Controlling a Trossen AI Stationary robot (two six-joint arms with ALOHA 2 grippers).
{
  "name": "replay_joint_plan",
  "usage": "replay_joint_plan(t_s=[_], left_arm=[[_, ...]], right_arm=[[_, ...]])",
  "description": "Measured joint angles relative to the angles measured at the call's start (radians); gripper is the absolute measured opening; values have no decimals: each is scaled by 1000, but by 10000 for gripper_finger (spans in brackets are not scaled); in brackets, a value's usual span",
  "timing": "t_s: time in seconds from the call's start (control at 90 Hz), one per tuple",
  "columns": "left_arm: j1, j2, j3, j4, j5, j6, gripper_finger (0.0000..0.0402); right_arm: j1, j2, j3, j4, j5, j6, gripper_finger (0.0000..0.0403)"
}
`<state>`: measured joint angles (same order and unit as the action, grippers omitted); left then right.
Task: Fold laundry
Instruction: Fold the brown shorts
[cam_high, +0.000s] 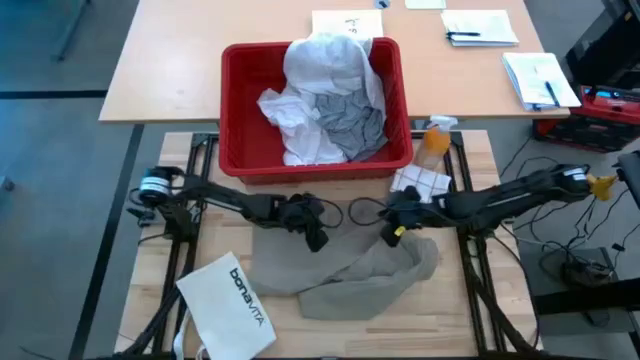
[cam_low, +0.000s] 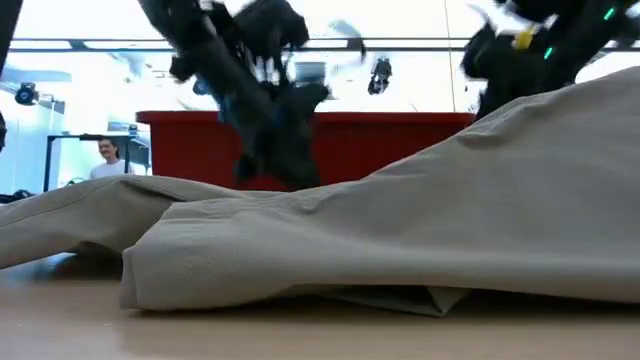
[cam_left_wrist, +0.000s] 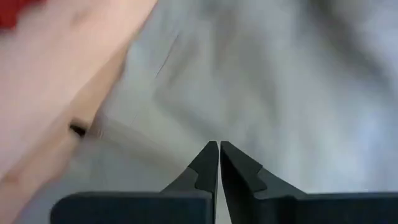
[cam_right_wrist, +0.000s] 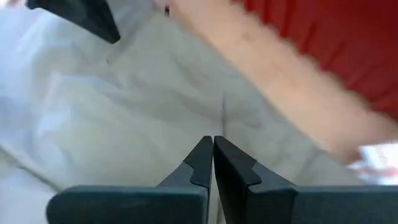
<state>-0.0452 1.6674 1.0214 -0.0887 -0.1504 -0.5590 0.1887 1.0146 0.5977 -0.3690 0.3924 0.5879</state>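
High view, looking straight down: khaki-tan piece spread rumpled at 6 o'clock on the table, white bag overlapping its 8 o'clock corner, red bin at 12 o'clock holding the grey T-shirt and white shirt. Left gripper and right gripper poised over the khaki's far edge, both pincers pressed fully closed, nothing visibly caught between them. Likely risks: closed tips skating over the cloth without pinching it, or dragging it unevenly and bunching it against the bag.
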Motion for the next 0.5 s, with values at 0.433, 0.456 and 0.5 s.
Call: replay_joint_plan(t_s=[0.433, 0.456, 0.5], left_arm=[[-364, -49, 240, -78, -184, 246, 142], [-384, -33, 241, -83, -209, 232, 164], [-414, 2, 245, -88, -262, 196, 207]], right_arm=[[376, -81, 152, -253, -21, -75, 176], [384, -75, 153, -256, -16, -77, 190], [399, -62, 154, -253, -20, -98, 218]])
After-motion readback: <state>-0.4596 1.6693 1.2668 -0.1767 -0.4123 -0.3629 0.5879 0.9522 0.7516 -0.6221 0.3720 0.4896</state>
